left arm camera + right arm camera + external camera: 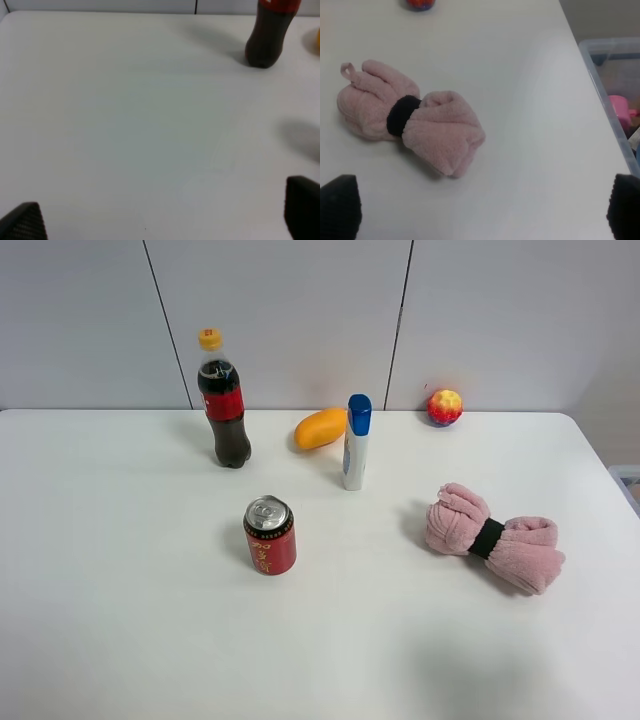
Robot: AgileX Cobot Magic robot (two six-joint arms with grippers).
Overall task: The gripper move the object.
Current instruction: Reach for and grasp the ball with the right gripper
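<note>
The object, a small ball (445,406) mottled red, yellow and orange, rests at the table's back edge, right of centre. Its lower edge shows in the right wrist view (421,4), far beyond the gripper. Neither gripper shows in the exterior high view. My left gripper (162,217) is open and empty over bare white table, with only its black fingertips (22,222) showing. My right gripper (481,207) is open and empty, its fingertips (337,207) well short of the pink towel.
A cola bottle (224,400), an orange mango (320,428), a white bottle with a blue cap (355,445) and a red can (270,535) stand mid-table. A rolled pink towel (493,537) lies at the right. A clear plastic bin (615,90) sits beyond the table's right edge.
</note>
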